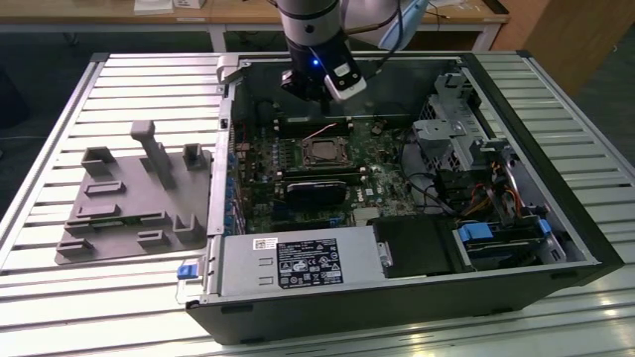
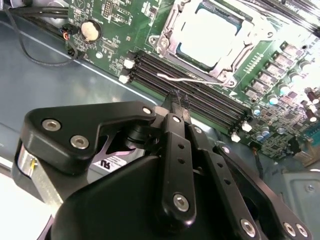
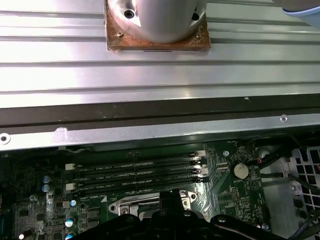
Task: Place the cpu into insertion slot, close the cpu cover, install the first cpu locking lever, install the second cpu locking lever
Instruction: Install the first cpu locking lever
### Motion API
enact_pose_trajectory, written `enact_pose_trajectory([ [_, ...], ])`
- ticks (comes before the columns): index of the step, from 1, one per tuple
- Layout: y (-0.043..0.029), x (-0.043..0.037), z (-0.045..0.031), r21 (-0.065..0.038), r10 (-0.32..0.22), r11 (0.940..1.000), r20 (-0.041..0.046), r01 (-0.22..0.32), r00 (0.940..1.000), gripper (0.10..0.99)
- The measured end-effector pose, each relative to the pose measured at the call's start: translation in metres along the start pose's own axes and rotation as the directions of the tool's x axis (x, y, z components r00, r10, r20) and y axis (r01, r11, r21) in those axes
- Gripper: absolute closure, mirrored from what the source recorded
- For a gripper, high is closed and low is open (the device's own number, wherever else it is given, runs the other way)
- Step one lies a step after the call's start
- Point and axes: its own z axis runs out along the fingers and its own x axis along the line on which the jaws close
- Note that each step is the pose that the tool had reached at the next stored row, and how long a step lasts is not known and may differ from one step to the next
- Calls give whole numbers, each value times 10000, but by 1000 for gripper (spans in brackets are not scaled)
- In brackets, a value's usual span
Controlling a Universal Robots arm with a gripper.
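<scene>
Silvery cpu [image 2: 207, 35] sits in the insertion slot [image 2: 226, 78] with the cpu cover [image 2: 240, 50] flat over it, a thin wire lever [image 2: 182, 78] sticking up beside the memory slots [image 2: 210, 102]. Your gripper [image 2: 180, 98] hangs over those slots, jaws pinched together on nothing. The black label [image 1: 308, 264] on the power supply [image 1: 248, 271] has print I can't read.

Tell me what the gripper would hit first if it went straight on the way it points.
Most likely the long black memory slots just ahead of the gripper, beside the insertion slot; the thin wire lever lies close to that line, and depth is unclear.
</scene>
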Motion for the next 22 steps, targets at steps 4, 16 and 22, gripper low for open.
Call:
enact_pose_trajectory([
  [4,-7,-1,32,30,68,10000,20,-68,10000,984],
  [16,-78,47,311,236,485,9985,151,-489,9987,984],
  [22,-51,29,206,237,486,9985,151,-490,9987,984],
])
